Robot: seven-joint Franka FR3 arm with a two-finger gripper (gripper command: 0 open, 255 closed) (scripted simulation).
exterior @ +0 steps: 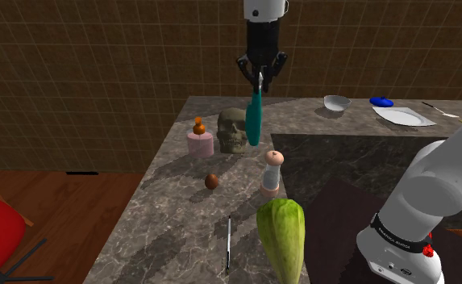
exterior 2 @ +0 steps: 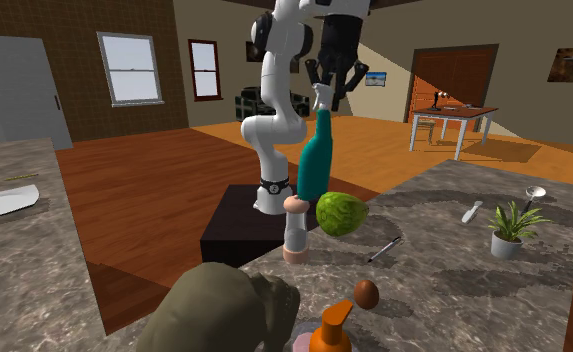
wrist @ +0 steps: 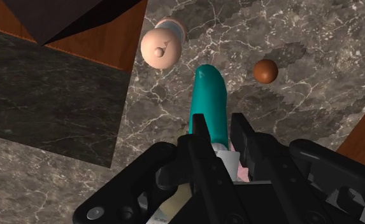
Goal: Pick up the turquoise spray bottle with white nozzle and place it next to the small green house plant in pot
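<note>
Shoulder view: black gripper high above the marbled counter, fingers closed tight on the white nozzle of the turquoise spray bottle, body hanging straight down. Taking the pale pepper mill as landmark: bottle beyond it and a little toward this view's left, base overlapping a grey skull in the picture; small brown ball to the mill's left; green lettuce head nearer the camera than the mill. Second exterior view: same grip, nozzle pinched between the two fingers, bottle upright nearer this camera than the mill, lowest part in front of the mill's top, so clearance from the counter hard to judge here. Lettuce just beside the mill on this view's right. Small green house plant in a white pot well apart from the mill, far toward this view's right, and well apart from the bottle too. Wrist view: fingers clasping the bottle's neck, turquoise body stretching away over the marble, mill on one side of it and brown ball on the other, both apart from it.
</note>
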